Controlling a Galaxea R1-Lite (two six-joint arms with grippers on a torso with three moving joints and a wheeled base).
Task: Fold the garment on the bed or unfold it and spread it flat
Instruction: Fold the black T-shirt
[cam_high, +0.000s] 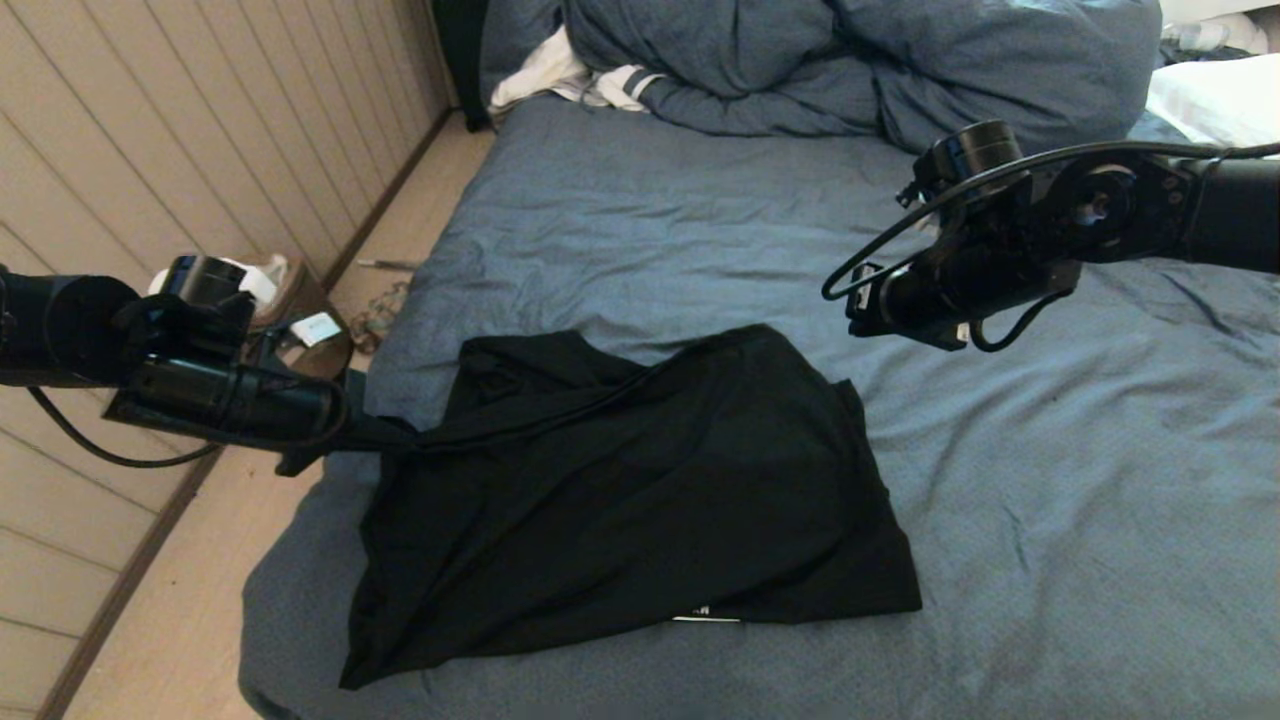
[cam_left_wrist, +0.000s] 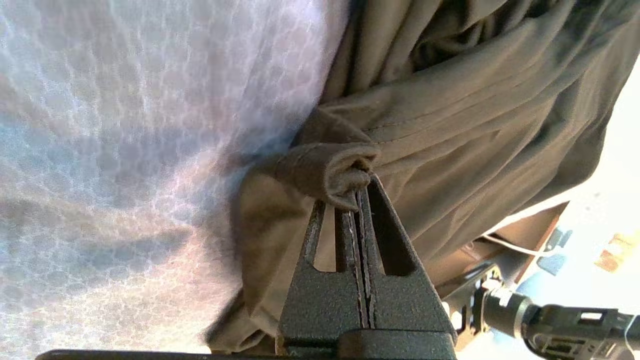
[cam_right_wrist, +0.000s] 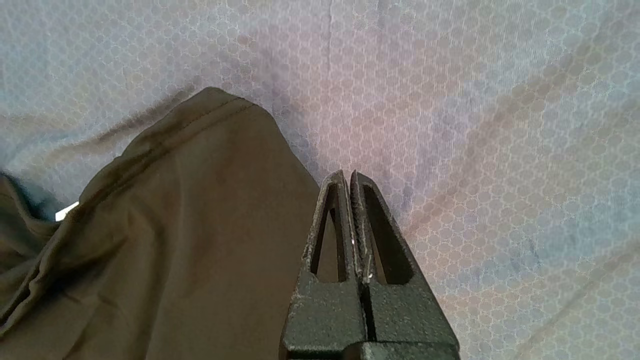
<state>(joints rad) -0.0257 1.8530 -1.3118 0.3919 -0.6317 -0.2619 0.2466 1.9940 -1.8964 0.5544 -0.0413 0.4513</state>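
Left hand (cam_left_wrist: 361, 192): clamped on garment (cam_high: 640, 500) edge, probably a sleeve.
Right hand (cam_right_wrist: 348, 175): closed, empty, above bed (cam_high: 1050, 480).

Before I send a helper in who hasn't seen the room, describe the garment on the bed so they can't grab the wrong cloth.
On the big blue bed, look at the near left part, well away from the bunched duvet at the head. The T-shirt lies there rumpled, one edge pinched in the left end effector at the bed's left edge. It is the only black cloth; the striped white cloth sits by the duvet.
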